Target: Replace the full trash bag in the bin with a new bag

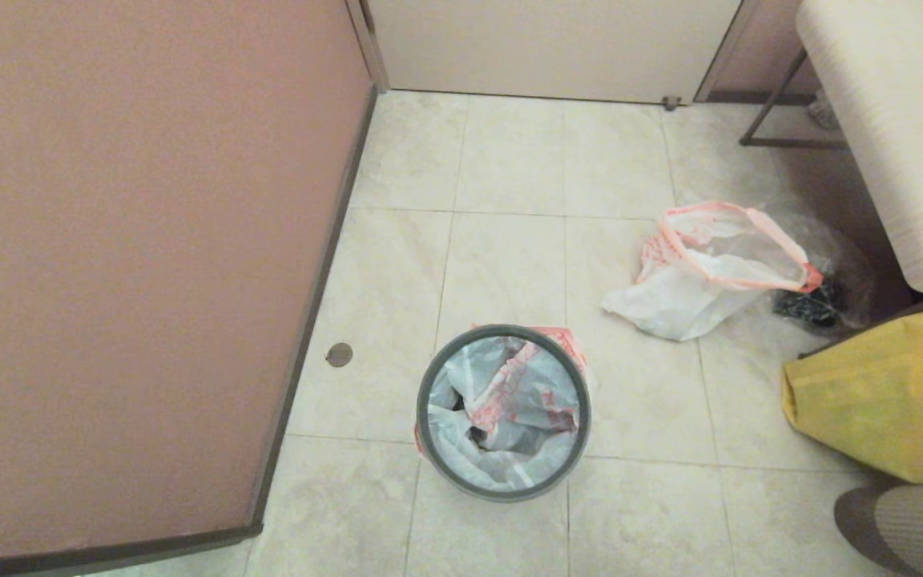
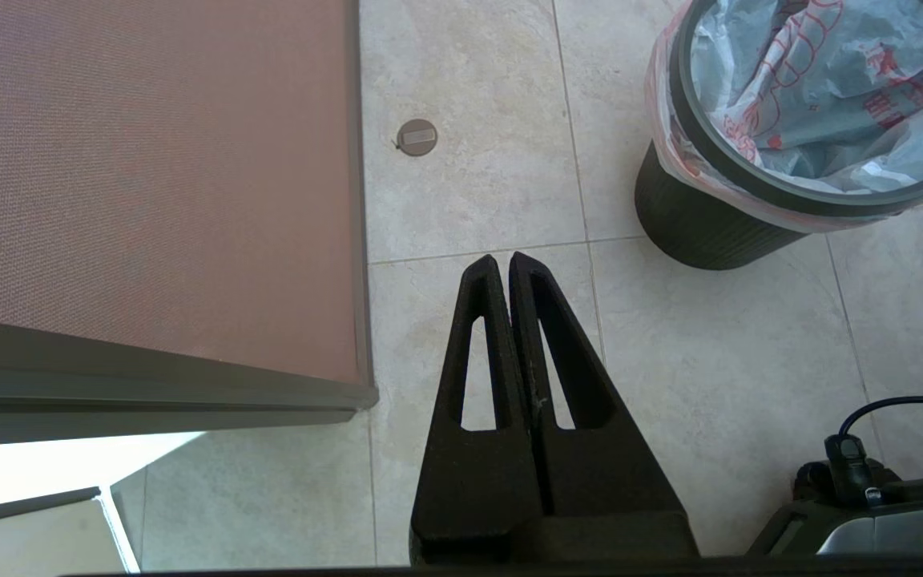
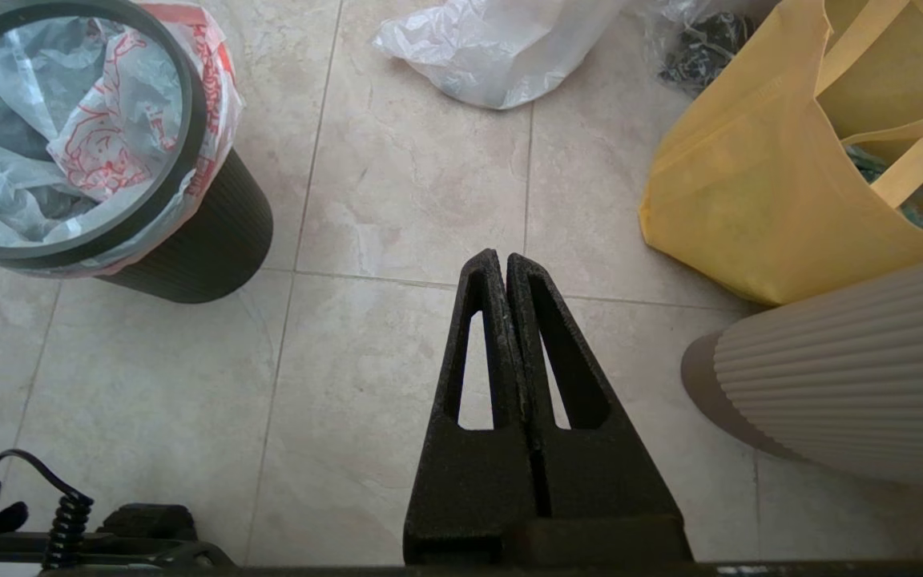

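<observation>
The bin (image 1: 503, 489) stands on the pale tiled floor (image 1: 509, 168), a little in front of the robot and close to the brown partition wall (image 1: 133, 264) on the left side. It is a small round black bucket, and a thin grey hoop (image 1: 425, 385) sits on its rim. A translucent white bag with red printing (image 1: 509, 401) lines the bin; its pink-red edge is folded outward under the hoop and hangs a little over the black wall. The bag looks crumpled inside, and I cannot tell what lies in it. A second white bag with a pink-red rim (image 1: 702, 280) lies on the floor well apart from the bin, toward the far right, with its mouth open and its body flat and limp. Just to the right of it, touching it, is a clear bag with black stuff (image 1: 814, 304). A big yellow bag (image 1: 878, 401) stands at the right edge, near a pale ribbed round object (image 1: 910, 525). A small round metal disc (image 1: 339, 354) is set in the floor between the wall and the bin. The left gripper (image 2: 501, 258) hangs above the bare floor beside the bin, its two black fingers pressed together with nothing between them. The right gripper (image 3: 501, 255) hangs above the floor between the bin and the yellow bag, and its fingers are also pressed together and hold nothing. Neither gripper touches the bin or any bag.
</observation>
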